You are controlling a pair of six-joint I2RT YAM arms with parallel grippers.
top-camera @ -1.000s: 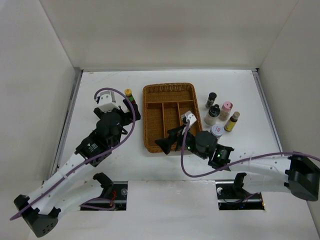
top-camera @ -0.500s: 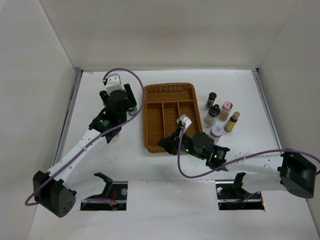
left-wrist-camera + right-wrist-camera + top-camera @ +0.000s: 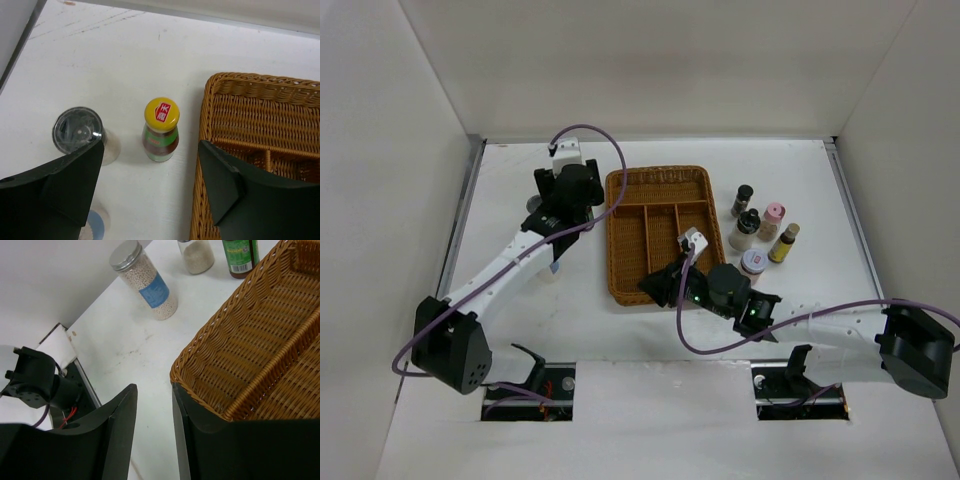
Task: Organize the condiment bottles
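Note:
In the left wrist view a yellow-capped bottle stands upright beside the wicker tray. A clear shaker stands left of it, and a blue-labelled jar shows at the bottom edge. My left gripper hangs open above them, its fingers wide on either side of the yellow-capped bottle and clear of it. My right gripper sits at the tray's near left corner with a narrow bare gap between its fingers. Several more bottles stand right of the tray, among them a pink-capped one and a black-capped one.
The brown tray has long empty compartments. From the right wrist I see a silver-lidded jar, a shaker and a green-labelled bottle left of the tray. White walls close in the table's left, back and right.
My left arm has reached farther back along the tray's left side, over the yellow-capped bottle, and its jaws have narrowed. My right gripper stayed at the tray's near corner and closed to a slit.

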